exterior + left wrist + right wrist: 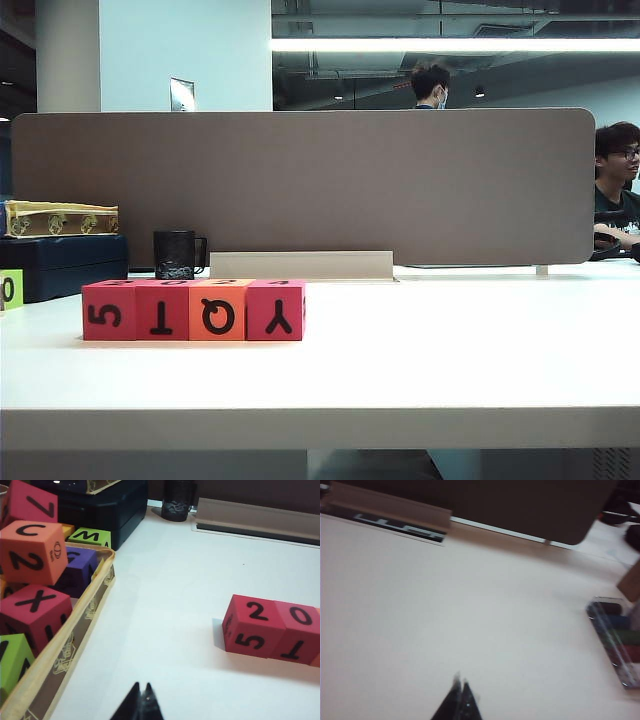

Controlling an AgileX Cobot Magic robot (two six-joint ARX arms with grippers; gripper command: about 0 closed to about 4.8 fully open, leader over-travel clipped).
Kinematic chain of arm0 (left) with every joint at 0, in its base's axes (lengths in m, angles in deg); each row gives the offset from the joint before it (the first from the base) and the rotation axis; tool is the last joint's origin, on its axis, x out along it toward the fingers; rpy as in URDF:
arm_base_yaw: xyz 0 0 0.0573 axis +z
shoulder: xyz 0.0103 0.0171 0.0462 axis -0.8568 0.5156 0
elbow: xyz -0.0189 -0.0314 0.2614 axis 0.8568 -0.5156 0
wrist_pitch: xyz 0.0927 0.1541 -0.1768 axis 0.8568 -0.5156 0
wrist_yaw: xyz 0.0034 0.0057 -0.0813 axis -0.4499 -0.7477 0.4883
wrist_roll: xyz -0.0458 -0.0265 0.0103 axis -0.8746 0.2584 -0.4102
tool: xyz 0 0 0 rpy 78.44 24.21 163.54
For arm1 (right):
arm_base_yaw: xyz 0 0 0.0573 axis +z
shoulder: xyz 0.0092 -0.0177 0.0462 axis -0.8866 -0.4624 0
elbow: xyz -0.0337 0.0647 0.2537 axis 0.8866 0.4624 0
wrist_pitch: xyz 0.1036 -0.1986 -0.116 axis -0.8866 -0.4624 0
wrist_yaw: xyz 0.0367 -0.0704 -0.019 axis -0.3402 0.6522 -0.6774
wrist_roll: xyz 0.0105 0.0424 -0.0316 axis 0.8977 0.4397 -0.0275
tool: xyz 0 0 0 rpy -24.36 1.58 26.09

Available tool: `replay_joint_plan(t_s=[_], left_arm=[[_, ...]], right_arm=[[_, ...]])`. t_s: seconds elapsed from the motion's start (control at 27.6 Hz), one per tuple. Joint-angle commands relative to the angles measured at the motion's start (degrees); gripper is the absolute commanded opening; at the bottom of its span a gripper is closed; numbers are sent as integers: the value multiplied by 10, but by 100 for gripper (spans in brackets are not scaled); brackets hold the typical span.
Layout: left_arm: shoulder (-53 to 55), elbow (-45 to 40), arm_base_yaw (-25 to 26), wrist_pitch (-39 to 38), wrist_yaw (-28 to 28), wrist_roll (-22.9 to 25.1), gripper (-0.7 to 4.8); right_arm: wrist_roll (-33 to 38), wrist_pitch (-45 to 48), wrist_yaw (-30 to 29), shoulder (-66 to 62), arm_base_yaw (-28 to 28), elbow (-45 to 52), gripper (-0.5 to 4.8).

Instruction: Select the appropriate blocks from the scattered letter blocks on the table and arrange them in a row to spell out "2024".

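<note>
Row: four foam digit blocks (193,310) stood touching on the white worktop (430,350) (tops only partly readable), apparently finished.
Jaws: left gripper (141,689) and right gripper (460,684) clenched, empty.

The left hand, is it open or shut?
Shut: the left hand's two dark fingertips meet, nothing between them, above the bare table.

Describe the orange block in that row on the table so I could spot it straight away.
Start at the grey-brown divider panel behind the white table. In front of it, left of centre, four blocks stand touching in a row. The orange block is third from the left, the only one that is not pinkish-red, with a Q on the face toward the exterior view.
</note>
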Motion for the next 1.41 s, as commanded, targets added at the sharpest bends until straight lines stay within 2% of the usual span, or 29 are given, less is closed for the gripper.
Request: replay_joint_plan(t_s=[0.04,0.22,0.4,0.51,0.65,0.91,1.41], left_arm=[[0,2,1,0,2,-2,-5],[0,2,1,0,2,-2,-5],[0,2,1,0,2,-2,-5],[0,2,1,1,2,-2,-5],[0,2,1,0,2,-2,-5],[0,2,1,0,2,-2,-5],[0,2,1,0,2,-2,-5]], right_arm=[[-3,15,-2,13,-22,-1,-4],[-2,29,-31,37,-37,25,-4],[9,126,-34,88,-38,118,-4],[49,178,-31,125,-54,187,-4],[61,214,-19,153,-69,245,-4],[127,216,-17,233,-109,357,-4],[119,198,-19,287,-116,412,-4]])
